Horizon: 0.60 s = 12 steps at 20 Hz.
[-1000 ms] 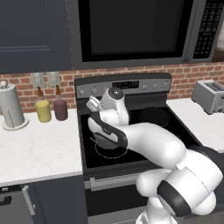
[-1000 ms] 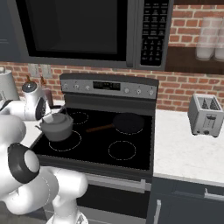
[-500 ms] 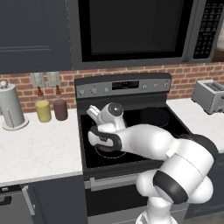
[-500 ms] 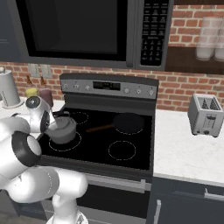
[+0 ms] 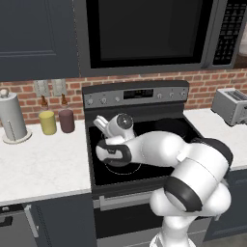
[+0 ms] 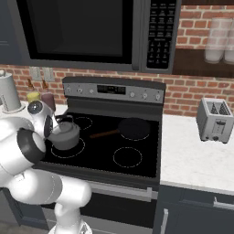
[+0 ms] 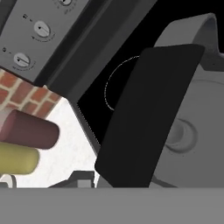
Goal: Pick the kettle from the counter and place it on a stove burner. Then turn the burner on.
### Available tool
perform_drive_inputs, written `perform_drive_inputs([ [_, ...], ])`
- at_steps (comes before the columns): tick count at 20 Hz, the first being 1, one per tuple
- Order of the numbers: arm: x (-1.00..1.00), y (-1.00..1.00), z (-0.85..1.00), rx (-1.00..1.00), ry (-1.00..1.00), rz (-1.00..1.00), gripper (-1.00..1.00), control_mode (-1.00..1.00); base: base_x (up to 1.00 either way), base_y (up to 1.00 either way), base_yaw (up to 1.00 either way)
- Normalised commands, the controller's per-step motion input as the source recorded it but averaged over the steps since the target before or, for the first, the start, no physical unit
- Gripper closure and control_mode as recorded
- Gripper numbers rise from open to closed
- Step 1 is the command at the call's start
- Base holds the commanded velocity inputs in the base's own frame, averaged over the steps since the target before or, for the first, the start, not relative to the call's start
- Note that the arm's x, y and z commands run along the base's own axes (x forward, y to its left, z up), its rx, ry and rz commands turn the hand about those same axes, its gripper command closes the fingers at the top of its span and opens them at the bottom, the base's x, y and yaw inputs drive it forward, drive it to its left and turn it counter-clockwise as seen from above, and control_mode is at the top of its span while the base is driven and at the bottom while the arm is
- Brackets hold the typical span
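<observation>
Kettle (image 6: 65,134) upright on the large front-left burner ring (image 6: 68,150) of the cooktop, claw (image 6: 54,128) closed on its handle, frying pan (image 6: 132,128) behind.

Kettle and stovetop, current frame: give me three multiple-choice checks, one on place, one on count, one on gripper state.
1. Where is the kettle?
A. On the white counter beside the paper towel roll
B. Over the large front-left burner ring of the cooktop
C. Inside the microwave

2. How many slots does the toaster show on top?
A. Two
B. Four
C. None

3. How does the gripper stand?
A. Wide open above the frying pan
B. Open, resting on the counter
C. Shut on the kettle's handle

Answers:
1. B: in the right base view the kettle's body sits within the stove burner outline at the front left of the black glass.
2. A: two dark slots run along its top.
3. C: the hand view shows a dark finger pressed against the kettle's handle, just above the lid.
</observation>
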Motion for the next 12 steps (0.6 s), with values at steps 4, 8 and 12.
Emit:
perform_drive_inputs([
  [4, 0.0, 0.01, -0.08, -0.01, 0.0, 0.0, 1.0, -1.0, 0.0, 0.0, 0.0],
  [8, 0.0, 0.0, 0.0, 0.0, 0.0, 0.0, -1.0, -1.0, 0.0, 0.0, 0.0],
  [12, -0.01, 0.0, 0.0, 0.0, 0.0, 0.0, -1.0, -1.0, 0.0, 0.0, 0.0],
])
